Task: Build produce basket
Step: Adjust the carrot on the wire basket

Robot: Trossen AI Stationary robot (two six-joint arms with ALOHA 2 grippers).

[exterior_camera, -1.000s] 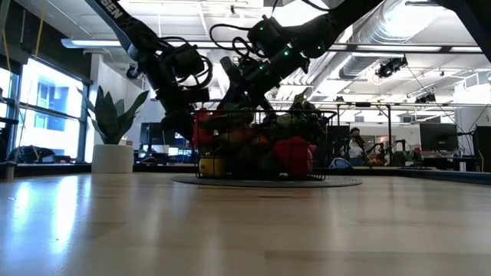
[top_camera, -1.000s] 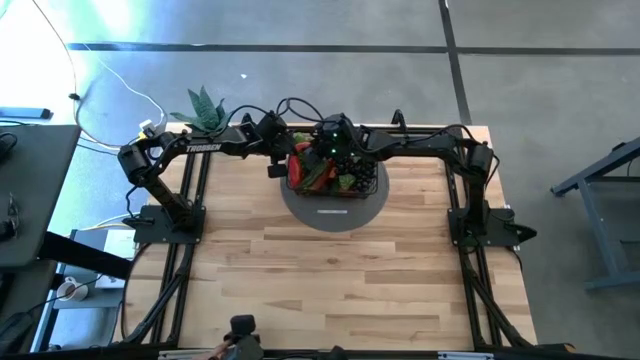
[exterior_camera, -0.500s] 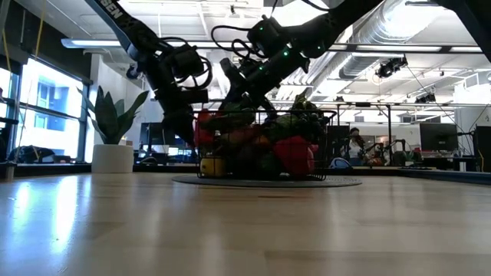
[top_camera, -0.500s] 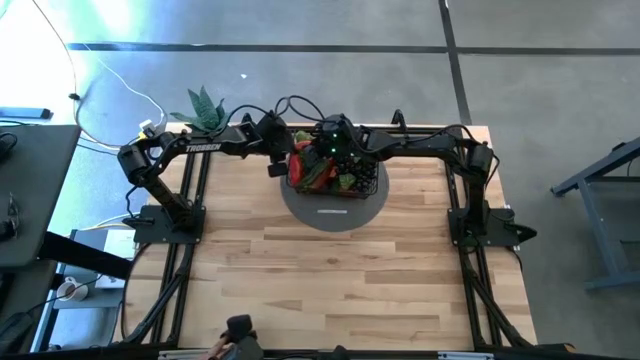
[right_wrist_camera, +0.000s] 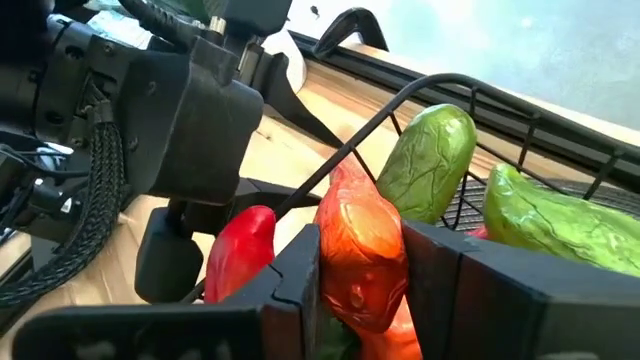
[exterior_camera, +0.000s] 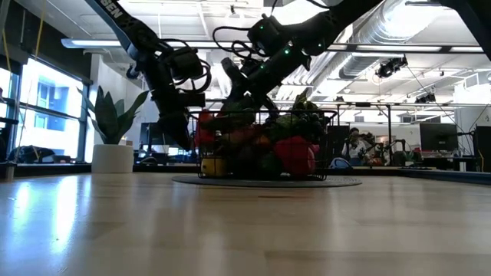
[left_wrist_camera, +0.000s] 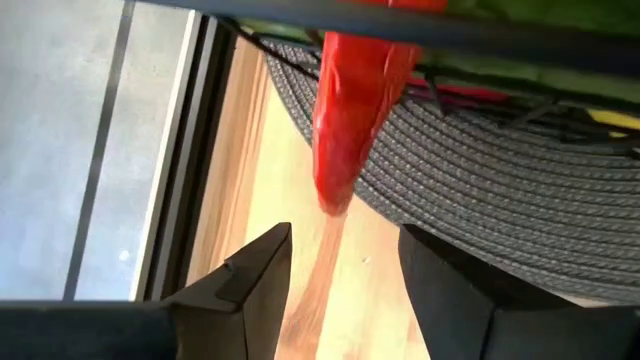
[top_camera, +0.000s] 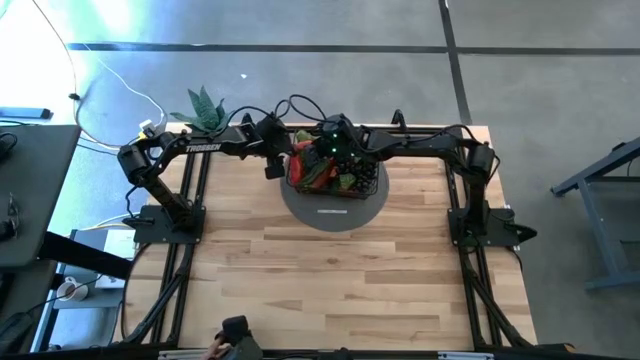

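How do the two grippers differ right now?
The left gripper stands open and empty, outside the basket's left wall, a red chilli hanging ahead of it. The right gripper is closed on an orange pepper, over the basket. Both work at the basket's left side.

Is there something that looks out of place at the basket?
Yes: a red chilli pokes out through the basket side, its tip hanging over the wooden table in front of the left gripper open fingers.

White lettering "TROSSEN" runs along the left arm (top_camera: pixel 203 148) in the high view.
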